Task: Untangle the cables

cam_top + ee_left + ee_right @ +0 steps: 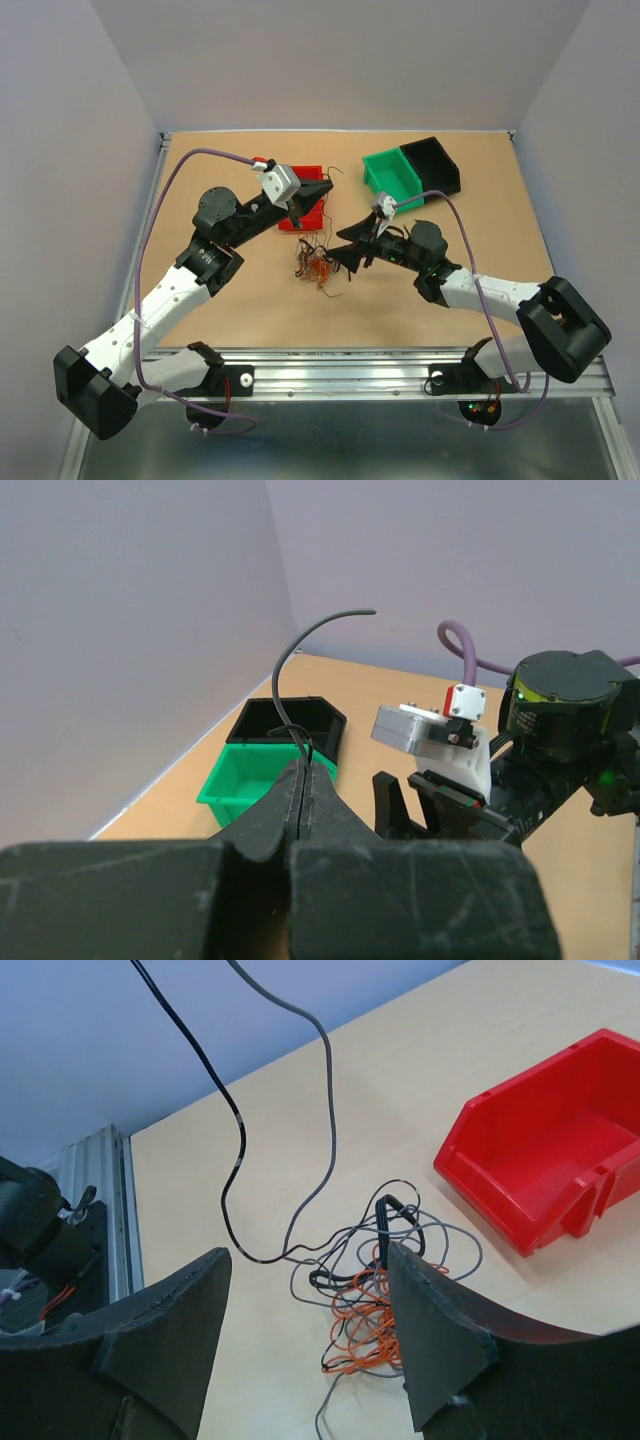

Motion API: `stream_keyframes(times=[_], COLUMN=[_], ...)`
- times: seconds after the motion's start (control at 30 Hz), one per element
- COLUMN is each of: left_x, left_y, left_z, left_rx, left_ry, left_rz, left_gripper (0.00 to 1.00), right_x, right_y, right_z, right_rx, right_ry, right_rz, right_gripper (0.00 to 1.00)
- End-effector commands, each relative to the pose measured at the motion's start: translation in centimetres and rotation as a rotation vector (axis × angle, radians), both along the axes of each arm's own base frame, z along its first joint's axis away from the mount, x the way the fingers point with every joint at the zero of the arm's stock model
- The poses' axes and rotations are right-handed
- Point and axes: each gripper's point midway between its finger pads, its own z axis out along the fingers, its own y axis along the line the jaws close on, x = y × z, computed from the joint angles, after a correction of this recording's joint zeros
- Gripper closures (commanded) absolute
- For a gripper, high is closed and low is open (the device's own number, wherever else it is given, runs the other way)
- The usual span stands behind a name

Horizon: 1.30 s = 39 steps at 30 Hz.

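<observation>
The cables point(314, 264) are a small tangle of thin orange, black and grey wires on the table between my grippers. My left gripper point(323, 190) hovers over the red bin point(303, 217), shut on a thin dark wire point(287, 670) that curls up past its tips point(302, 768). In the right wrist view a black and a grey strand point(325, 1110) rise from the tangle point(372, 1295) toward the upper left. My right gripper point(338, 256) is open and empty just right of the tangle; its fingers point(440, 1330) are well above the table.
A green bin point(392, 173) and a black bin point(432, 163) stand side by side at the back right, also seen in the left wrist view point(250, 780). The red bin point(550, 1155) lies just behind the tangle. Grey walls enclose the table.
</observation>
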Motion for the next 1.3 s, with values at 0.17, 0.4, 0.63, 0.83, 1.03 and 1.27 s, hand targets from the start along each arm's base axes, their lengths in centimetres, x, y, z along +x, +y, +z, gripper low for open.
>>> stream_keyframes(times=[0.17,0.4,0.63,0.83,1.03,1.27], left_x=[-0.4,0.0,7.4,7.2,3.5,-3.1], left_y=[-0.3,-0.3,5.8,6.8,3.7,-2.6], left_z=[1.7,1.5,0.9,1.2,1.2,-2.5], left_rx=[-0.041,-0.034,-0.156,-0.186,-0.137,0.059], left_ry=[-0.050,-0.045,0.084,0.075,-0.022,-0.100], left_rz=[-0.022,-0.007,0.501,0.519,0.257,-0.271], left_gripper=[1.00,1.00,0.97,0.01,0.01,0.06], right_x=[-0.6,-1.0,-0.6,0.8,1.0,-0.5], right_y=[2.5,4.0,2.3,-1.3,-5.1,-7.1], right_z=[4.2,4.5,5.1,5.1,6.1,7.3], right_rx=[0.107,0.125,0.151,0.101,0.117,0.168], right_ry=[-0.104,-0.099,-0.064,0.019,0.027,0.024], right_rz=[0.103,0.122,0.007,-0.216,-0.389,-0.417], right_gripper=[0.31,0.77,0.99,0.99,0.99,0.99])
